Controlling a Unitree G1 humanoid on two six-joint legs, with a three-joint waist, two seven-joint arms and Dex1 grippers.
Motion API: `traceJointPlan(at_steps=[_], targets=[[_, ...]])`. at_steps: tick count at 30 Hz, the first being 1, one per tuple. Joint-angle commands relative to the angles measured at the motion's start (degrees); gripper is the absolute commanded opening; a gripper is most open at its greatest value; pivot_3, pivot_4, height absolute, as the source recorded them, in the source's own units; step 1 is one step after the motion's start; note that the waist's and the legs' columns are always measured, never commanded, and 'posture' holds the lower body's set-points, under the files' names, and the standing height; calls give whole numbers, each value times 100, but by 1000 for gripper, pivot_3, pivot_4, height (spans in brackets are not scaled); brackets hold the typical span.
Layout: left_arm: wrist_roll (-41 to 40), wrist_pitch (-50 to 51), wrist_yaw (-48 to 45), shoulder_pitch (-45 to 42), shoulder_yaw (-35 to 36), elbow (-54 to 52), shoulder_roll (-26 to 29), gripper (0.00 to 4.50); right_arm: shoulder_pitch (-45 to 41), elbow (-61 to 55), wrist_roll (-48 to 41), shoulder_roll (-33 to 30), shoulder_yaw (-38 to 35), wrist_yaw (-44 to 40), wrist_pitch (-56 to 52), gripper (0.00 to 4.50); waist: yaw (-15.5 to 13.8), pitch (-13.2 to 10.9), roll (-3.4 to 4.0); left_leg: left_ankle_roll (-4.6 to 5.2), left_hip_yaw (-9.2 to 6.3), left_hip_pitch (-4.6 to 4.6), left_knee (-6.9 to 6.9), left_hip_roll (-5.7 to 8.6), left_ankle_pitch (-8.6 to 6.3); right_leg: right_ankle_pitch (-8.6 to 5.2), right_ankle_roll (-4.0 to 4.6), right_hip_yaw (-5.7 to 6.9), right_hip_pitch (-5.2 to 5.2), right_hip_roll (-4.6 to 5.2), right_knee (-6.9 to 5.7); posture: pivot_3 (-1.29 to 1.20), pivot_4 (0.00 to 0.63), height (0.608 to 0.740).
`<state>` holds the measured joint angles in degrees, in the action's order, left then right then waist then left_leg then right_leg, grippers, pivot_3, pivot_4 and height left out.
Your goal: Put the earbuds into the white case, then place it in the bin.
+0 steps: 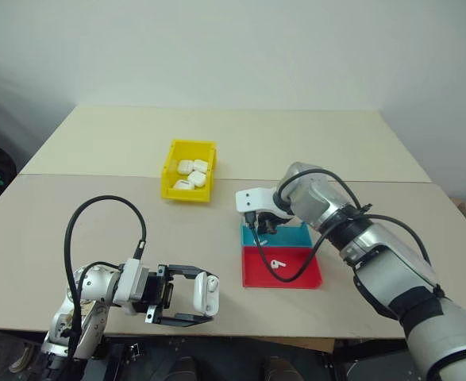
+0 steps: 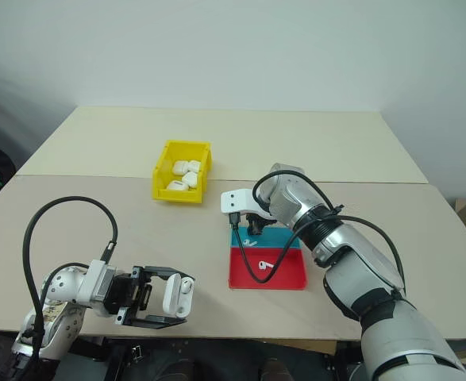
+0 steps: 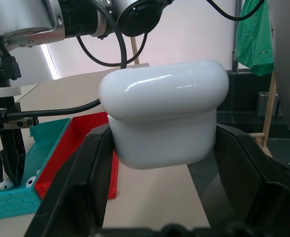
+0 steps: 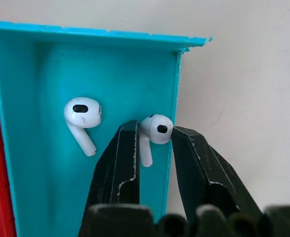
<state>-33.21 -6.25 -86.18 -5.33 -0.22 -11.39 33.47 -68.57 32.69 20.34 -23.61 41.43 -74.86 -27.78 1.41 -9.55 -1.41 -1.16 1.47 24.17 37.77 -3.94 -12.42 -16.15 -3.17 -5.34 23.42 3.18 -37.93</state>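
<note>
My left gripper hovers level near the table's front edge, shut on the white case. The case's lid is open, and it sits between the black fingers. My right gripper points down into the blue tray, its fingers closing on one earbud near the tray's wall. A second earbud lies loose on the blue tray's floor. Another earbud lies in the red tray. The yellow bin stands farther back, to the left of my right arm.
Several white cases lie inside the yellow bin. The red tray touches the blue tray on its near side. Black cables loop off both wrists, one of them over the red tray. A seam runs across the tan table.
</note>
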Motion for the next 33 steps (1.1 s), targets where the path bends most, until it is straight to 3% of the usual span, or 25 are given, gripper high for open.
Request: traceJointPlan(at_steps=[1, 13, 15, 25, 28, 33], targets=[[-29, -103, -11, 7, -25, -149, 41, 2818, 27, -213, 33, -53, -178, -57, 73, 1417, 1, 0, 0, 0, 0, 0, 0, 0, 0, 0, 0, 0, 0, 0, 0, 0, 150, 740], [11, -116, 3, 12, -26, -148, 42, 2818, 81, -222, 104, -47, -174, -1, 139, 1417, 66, 0, 0, 0, 0, 0, 0, 0, 0, 0, 0, 0, 0, 0, -1, 0, 150, 740], [14, -125, 2, 12, -25, -141, 36, 2818, 87, -230, 103, -41, -187, -1, 147, 1039, 74, 0, 0, 0, 0, 0, 0, 0, 0, 0, 0, 0, -1, 0, -1, 0, 150, 740], [-17, -105, -8, -9, -11, -136, 46, 2818, 182, -396, 148, -93, -271, -27, 201, 1039, 100, 0, 0, 0, -1, -3, 0, 0, 0, 0, 0, 0, -3, 0, -2, 0, 150, 740], [-73, -36, 67, -76, 8, -148, 10, 2818, 122, -646, 50, -182, -522, 16, 32, 1039, 100, 0, 0, 0, -1, -2, 0, 0, 0, 0, 0, 0, -3, 0, -1, 0, 150, 740], [-419, 252, 306, -338, 49, -371, -113, 2818, 85, -1821, -616, -546, -1721, 11, -1154, 1039, 74, -1, 1, 0, -3, 2, 0, 0, 0, 0, 0, 0, 0, 1, -2, 0, 150, 740]])
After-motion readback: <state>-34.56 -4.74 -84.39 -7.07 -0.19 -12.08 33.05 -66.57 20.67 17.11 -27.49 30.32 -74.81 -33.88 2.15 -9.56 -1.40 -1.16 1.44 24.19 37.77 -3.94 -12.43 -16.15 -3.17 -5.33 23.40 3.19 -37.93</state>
